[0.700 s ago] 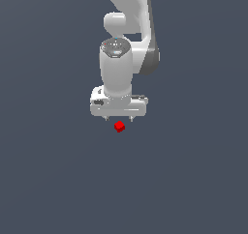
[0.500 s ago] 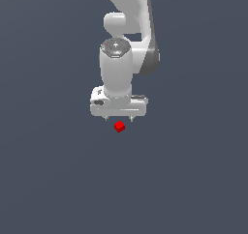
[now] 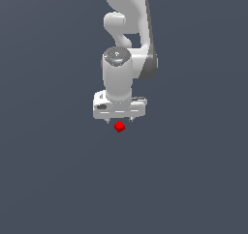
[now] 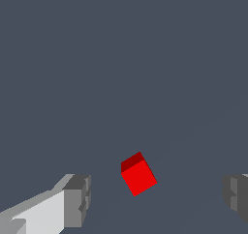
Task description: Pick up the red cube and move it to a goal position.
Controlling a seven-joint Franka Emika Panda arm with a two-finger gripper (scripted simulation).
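The arm's moved down a bit since the earlier frames: the gripper still hangs over the red cube. Wrist view shows both fingers spread wide, cube sitting between them untouched, probably on the plain grey floor, nothing blocking it.

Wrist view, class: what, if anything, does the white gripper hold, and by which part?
Nothing. The white gripper is open, its fingers apart from the small red cube between them.

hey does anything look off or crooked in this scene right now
Nothing looks damaged. The red cube sits turned at an angle to the open pincer, between its fingers without touching either.
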